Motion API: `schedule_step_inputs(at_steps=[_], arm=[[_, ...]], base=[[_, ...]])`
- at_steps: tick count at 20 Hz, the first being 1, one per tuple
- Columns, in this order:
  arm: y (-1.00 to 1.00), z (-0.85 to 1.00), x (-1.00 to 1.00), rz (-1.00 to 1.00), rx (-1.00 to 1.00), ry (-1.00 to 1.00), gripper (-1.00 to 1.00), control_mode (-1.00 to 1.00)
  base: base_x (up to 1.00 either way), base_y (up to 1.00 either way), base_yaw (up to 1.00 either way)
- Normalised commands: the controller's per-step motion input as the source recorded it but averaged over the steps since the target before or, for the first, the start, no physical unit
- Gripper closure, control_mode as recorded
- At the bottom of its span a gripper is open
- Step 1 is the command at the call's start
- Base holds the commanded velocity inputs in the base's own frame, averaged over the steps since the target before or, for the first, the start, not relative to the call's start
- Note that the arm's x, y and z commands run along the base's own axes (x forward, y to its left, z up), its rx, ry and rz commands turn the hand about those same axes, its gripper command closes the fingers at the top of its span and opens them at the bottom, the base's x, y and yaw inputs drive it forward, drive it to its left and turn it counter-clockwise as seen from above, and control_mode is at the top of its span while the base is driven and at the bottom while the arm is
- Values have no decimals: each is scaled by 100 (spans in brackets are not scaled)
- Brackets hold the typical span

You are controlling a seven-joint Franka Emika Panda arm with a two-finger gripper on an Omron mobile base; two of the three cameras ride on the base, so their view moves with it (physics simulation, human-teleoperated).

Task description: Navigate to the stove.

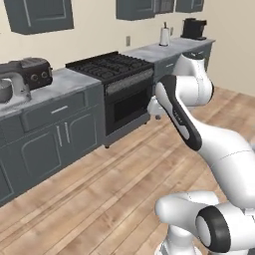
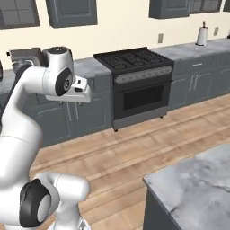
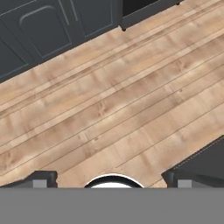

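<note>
The stove (image 1: 110,66) is a wide black gas range with grid grates, set between grey counters along the far wall. Its dark oven door (image 1: 130,106) faces the wood floor. In the right base view the stove (image 2: 134,60) stands ahead and slightly right, a few steps away. The stove's bottom edge (image 3: 148,5) shows at the top of the hand view. My gripper (image 3: 113,180) points down at the bare floor, open, with nothing between its two dark fingertips (image 3: 43,179). The white hand (image 2: 79,92) hangs in front of the cabinets left of the stove.
A marble-topped island (image 2: 197,179) juts in at the near right. A toaster sits on the counter left of the stove. A paper towel roll (image 1: 165,36) and a coffee machine (image 1: 193,28) stand to its right. Wood floor (image 1: 99,199) lies between me and the stove.
</note>
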Motion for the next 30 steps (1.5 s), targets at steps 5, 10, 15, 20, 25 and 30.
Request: schedule_step_inputs(at_steps=[5, 10, 15, 20, 25, 30], arm=[[0, 0, 0, 0, 0, 0, -100, 100], [0, 0, 0, 0, 0, 0, -100, 100], [0, 0, 0, 0, 0, 0, -100, 100], [0, 0, 0, 0, 0, 0, -100, 100], [0, 0, 0, 0, 0, 0, -100, 100], [0, 0, 0, 0, 0, 0, -100, 100]], base=[[100, 69, -10], [100, 58, -8], [100, 25, -1], [100, -14, 2], [100, -45, 10], [100, -81, 23]])
